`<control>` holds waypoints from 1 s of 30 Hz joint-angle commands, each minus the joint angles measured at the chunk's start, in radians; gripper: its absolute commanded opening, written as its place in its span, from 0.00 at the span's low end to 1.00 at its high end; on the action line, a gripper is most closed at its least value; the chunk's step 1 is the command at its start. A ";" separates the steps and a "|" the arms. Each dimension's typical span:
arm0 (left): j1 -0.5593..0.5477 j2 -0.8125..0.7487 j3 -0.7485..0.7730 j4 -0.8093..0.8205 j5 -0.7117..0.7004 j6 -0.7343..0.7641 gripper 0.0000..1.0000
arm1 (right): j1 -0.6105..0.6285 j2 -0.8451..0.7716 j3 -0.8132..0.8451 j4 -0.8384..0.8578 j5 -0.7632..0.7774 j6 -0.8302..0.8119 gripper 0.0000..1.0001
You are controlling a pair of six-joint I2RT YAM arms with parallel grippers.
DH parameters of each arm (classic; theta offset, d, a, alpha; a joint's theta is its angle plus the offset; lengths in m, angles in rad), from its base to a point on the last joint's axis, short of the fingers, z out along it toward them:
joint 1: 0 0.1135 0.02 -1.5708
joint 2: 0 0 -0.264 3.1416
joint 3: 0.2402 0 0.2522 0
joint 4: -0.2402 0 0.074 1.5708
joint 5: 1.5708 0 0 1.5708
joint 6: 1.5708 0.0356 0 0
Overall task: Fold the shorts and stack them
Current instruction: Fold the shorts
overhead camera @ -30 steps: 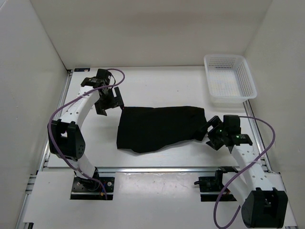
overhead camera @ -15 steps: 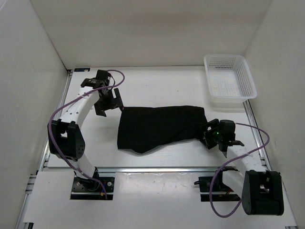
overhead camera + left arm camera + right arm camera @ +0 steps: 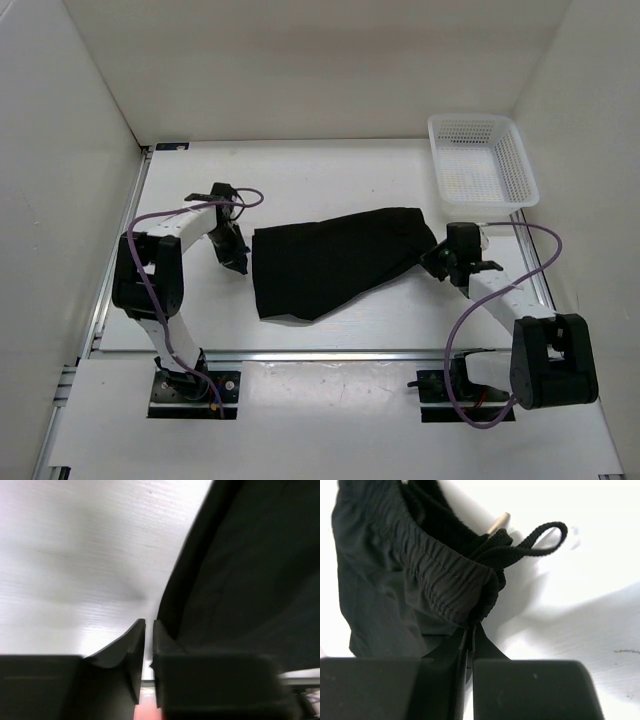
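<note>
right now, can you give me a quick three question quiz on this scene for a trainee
1. True or false: the shorts lie inside the white basket.
2. Pick one. What is the right hand shut on? A) a leg hem of the shorts; B) the gathered waistband next to the drawstring; C) nothing at all.
3. Fill the gap: seen from the robot, the basket sits at the far ____ corner of the table.

Key: 1 false, they lie spread on the table between the two arms; 2 B; 3 right.
</note>
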 commanded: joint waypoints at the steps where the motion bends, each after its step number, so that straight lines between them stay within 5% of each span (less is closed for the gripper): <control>1: -0.008 -0.019 -0.015 0.061 0.022 -0.019 0.14 | 0.025 -0.001 0.084 -0.104 0.112 -0.132 0.00; 13: -0.044 0.096 -0.033 0.103 0.031 -0.049 0.10 | 0.263 0.103 0.490 -0.230 0.178 -0.491 0.00; 25: -0.054 0.123 -0.015 0.133 0.073 -0.067 0.10 | 0.900 0.388 0.847 -0.363 0.298 -0.812 0.00; 30: -0.054 0.123 -0.024 0.133 0.073 -0.067 0.10 | 1.016 0.489 0.896 -0.394 0.298 -0.837 0.00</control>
